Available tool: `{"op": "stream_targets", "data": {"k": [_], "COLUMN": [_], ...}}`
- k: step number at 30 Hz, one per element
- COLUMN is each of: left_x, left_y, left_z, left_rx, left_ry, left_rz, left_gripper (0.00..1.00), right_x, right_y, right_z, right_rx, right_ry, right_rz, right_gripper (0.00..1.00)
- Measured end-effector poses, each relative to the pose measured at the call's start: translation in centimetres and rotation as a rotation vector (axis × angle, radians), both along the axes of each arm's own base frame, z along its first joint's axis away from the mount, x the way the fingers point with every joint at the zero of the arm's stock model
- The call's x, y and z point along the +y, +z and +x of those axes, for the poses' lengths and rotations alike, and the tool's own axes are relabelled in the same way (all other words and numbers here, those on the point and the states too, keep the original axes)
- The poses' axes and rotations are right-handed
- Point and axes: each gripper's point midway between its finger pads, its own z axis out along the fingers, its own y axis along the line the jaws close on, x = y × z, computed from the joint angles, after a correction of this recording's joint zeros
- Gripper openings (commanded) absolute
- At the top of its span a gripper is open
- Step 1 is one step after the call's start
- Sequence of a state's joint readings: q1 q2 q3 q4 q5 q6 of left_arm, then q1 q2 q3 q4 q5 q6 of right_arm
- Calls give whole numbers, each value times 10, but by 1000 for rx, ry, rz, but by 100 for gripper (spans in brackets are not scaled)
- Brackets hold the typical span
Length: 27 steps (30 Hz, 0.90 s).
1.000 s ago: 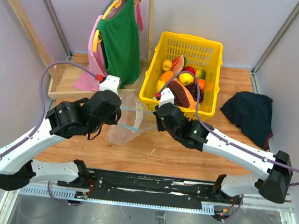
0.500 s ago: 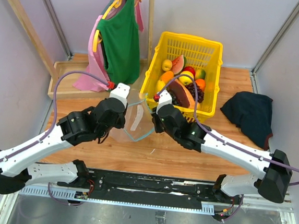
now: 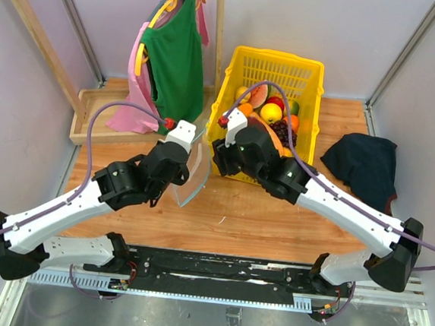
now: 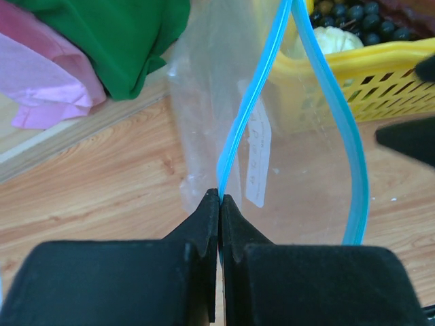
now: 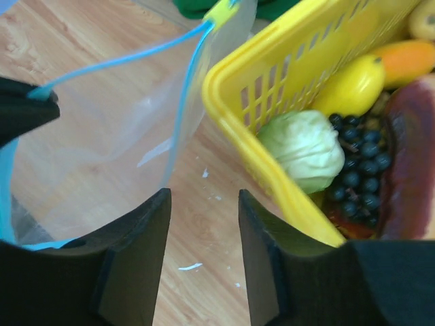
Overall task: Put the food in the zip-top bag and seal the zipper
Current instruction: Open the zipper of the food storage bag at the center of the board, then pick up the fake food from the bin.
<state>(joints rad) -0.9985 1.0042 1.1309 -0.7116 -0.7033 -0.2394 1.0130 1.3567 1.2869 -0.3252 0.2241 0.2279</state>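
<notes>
Wooden tabletop point(image 3: 258, 221) runs under both arms, and we see the clear zip-top bag point(image 3: 191, 172) held up by its mouth just beside the yellow basket point(image 3: 276, 57). Our left gripper point(image 4: 219, 204) has its jaws pressed together on the light-blue zipper point(image 4: 253, 102) partway along one lip of the mouth; we judge this grip lets the mouth bow apart for loading. Our right gripper point(image 5: 204, 204) hovers with jaws spread and nothing between them, near the bag's other lip and the basket wall. The food, including a pale green round vegetable point(image 5: 304, 146), dark grapes point(image 5: 363, 153) and a yellow fruit point(image 5: 350, 85), sits in the basket. We see none in the bag, so we judge loading not yet begun.
</notes>
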Motion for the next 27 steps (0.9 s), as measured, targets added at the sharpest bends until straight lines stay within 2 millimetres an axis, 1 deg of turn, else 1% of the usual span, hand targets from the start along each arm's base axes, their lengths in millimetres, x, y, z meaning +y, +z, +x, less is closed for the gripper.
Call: {"op": "stream_targets", "data": {"k": [2, 5, 8, 12, 14, 16, 19, 21, 22, 23, 27], "left_x": [0, 1, 3, 6, 8, 10, 13, 15, 15, 15, 15], "left_y": [-7, -16, -17, -12, -9, -7, -6, -6, -6, -5, -6], "left_z": [0, -1, -2, -2, -2, -1, -2, -3, -3, -3, -3], "left_rx": [18, 46, 60, 70, 72, 74, 75, 77, 77, 76, 66], "left_ry": [1, 2, 2, 11, 24, 38, 49, 51, 51, 51, 50], "left_rz": [30, 74, 95, 113, 123, 131, 135, 137, 137, 135, 120], "left_gripper": [0, 1, 1, 0, 1, 1, 1, 1, 0, 0, 0], "right_x": [-6, -21, -38, -72, -92, -107, -124, -135, -137, -142, -155], "right_y": [12, 23, 30, 34, 32, 28, 12, -7, -15, -28, -67], "right_z": [7, 18, 30, 52, 66, 80, 101, 113, 116, 120, 126], "right_rx": [-14, -15, -11, 3, 14, 26, 64, 107, 125, 153, 249], "right_ry": [6, 1, -18, -94, -146, -194, -248, -271, -274, -276, -273], "right_rz": [-4, -23, -41, -71, -98, -129, -192, -251, -273, -307, -408], "right_gripper": [53, 57, 59, 60, 62, 64, 68, 70, 71, 73, 78]}}
